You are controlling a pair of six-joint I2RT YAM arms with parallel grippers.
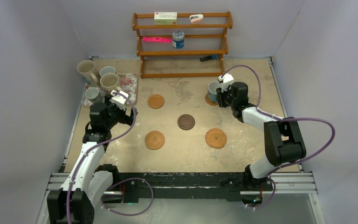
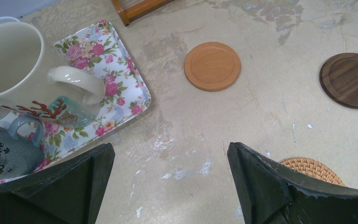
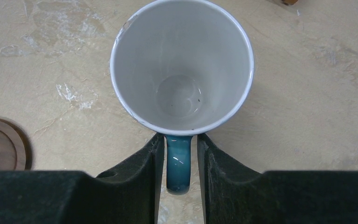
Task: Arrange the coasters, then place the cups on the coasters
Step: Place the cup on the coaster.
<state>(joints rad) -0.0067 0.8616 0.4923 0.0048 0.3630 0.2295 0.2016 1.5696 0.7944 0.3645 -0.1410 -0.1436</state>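
Bolted to the near rail point(image 1: 182, 184), the two arms reach out over the table. The left gripper point(image 2: 169, 147) hovers at the left beside the floral tray point(image 2: 121, 60), its fingers spread as wide as they go with nothing between them. On and around that tray at the far left wait four cups, among them a large cream mug point(image 2: 9, 60) and a small grey mug point(image 2: 4, 158). Toward the middle lie four bare coasters: a smooth tan coaster point(image 2: 212, 66) farthest, a dark wood coaster point(image 2: 349, 80) in the centre, a woven coaster point(image 1: 154, 140) near left and a second woven coaster point(image 1: 215, 138) near right. At the far right the light blue mug point(image 3: 182, 70) stands upright on the fifth coaster point(image 1: 208, 101), of which only an edge shows. The right gripper point(image 3: 180, 137) straddles the mug's handle point(image 3: 178, 163). Its fingers are only slightly apart, with a thin gap showing on each side, so it does not seem clamped. The step in hand looks like letting this mug go. To do it well, the fingers should part evenly a little more so neither pad nudges the handle. They should then draw straight back along the handle's line before rising, since a sideways swing could twist the mug off its coaster.
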